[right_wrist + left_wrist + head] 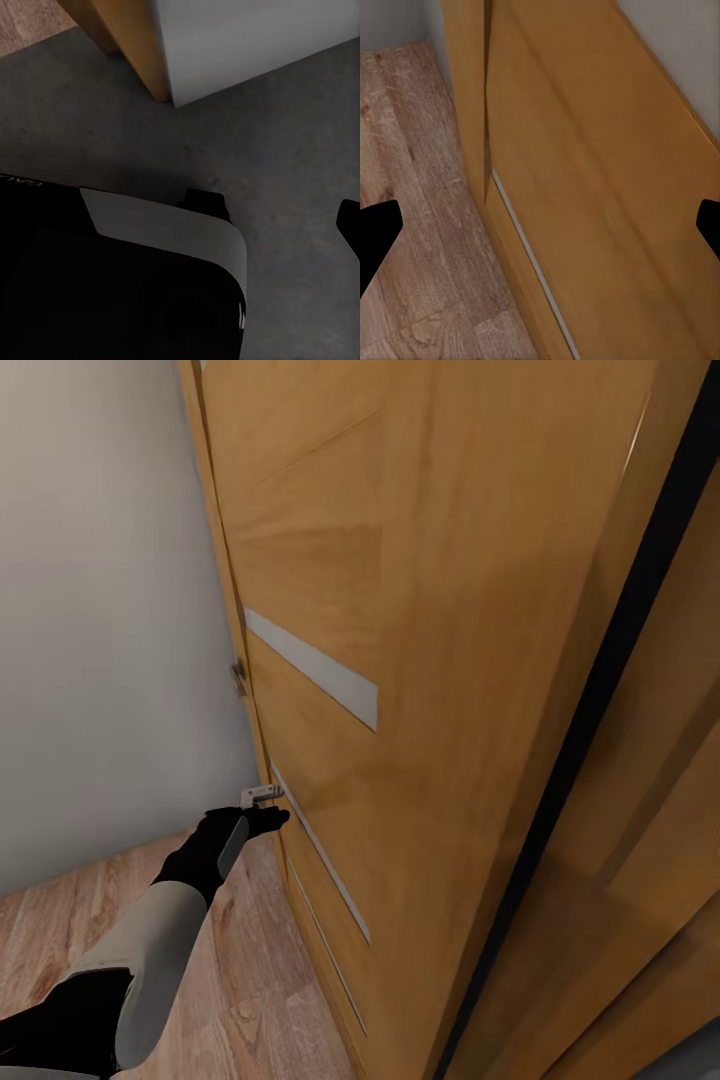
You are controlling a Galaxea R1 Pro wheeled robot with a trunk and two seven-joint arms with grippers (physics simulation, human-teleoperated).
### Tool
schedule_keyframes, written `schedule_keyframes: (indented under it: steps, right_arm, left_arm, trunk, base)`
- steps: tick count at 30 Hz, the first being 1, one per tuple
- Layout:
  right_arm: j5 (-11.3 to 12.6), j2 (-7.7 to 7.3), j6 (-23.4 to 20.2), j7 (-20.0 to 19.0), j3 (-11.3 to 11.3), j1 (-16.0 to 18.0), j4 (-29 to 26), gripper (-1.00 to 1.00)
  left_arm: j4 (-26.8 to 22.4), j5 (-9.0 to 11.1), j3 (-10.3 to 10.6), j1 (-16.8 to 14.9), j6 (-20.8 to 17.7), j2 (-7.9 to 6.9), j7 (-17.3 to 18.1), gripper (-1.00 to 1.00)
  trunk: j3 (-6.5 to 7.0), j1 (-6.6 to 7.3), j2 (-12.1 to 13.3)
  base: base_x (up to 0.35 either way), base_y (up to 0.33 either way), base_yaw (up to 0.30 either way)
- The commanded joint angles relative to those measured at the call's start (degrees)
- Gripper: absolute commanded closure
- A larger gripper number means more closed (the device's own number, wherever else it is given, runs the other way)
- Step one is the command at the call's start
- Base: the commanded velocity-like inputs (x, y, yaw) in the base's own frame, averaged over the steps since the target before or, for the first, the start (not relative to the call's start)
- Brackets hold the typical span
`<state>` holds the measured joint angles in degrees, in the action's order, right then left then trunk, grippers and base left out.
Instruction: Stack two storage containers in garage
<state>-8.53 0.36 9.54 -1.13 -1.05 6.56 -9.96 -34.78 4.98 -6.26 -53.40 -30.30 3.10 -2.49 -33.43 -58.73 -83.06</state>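
**A:** So where's the robot at? Any sign of the bins?

**B:** Can't spot either one. The head view has a big wooden door [400,660] with pale stripe insets, standing beside a grey wall [100,610], with pale wood plank flooring [60,930] underneath.

**A:** And the left claw?

**B:** The left claw [268,818] is stretched out right at the door's edge, just below a small metal latch [262,794]. From its wrist camera the fingers [376,238] sit wide apart with nothing between them.

**A:** Right one?

**B:** Its wrist view has dark grey floor [285,150], a white wall corner [240,45] and the robot's own body [120,277]. One fingertip [349,223] peeks in, so I can't tell if it's spread or closed.
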Motion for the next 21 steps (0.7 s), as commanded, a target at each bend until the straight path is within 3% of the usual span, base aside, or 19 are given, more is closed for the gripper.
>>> schedule_keyframes:
  steps: [1,16,17,21]
  right_arm:
    - [-0.26,-0.01,0.14,-0.01,-0.07,0.03,0.03,-1.0]
    - [-0.32,-0.01,0.14,-0.03,-0.08,0.03,0.09,-1.0]
    - [-0.36,-0.15,0.13,-0.09,-0.18,0.36,0.2,-1.0]
    - [-0.37,-0.12,0.13,-0.14,-0.18,0.55,0.2,-1.0]
  left_arm:
    - [-0.2,2.31,-0.24,-0.03,-0.2,4.65,0.12,-1.0]
    - [-0.28,2.25,-0.24,-0.03,-0.2,4.55,0.12,-1.0]
    - [-0.5,0.77,-0.25,-0.36,-0.61,0.42,0.07,-1.0]
    - [-1.17,-5.26,-0.25,-0.76,-0.66,1.07,-0.19,-1.0]
  trunk:
    - [-0.04,0.0,-0.02]
    - [-0.04,0.0,-0.02]
    - [-0.05,0.0,-0.02]
    - [-0.05,0.0,-0.02]
  base:
    - [0.0,0.0,0.0]
    - [0.0,0.0,0.0]
    - [0.0,0.0,0.0]
    - [0.0,0.0,0.0]
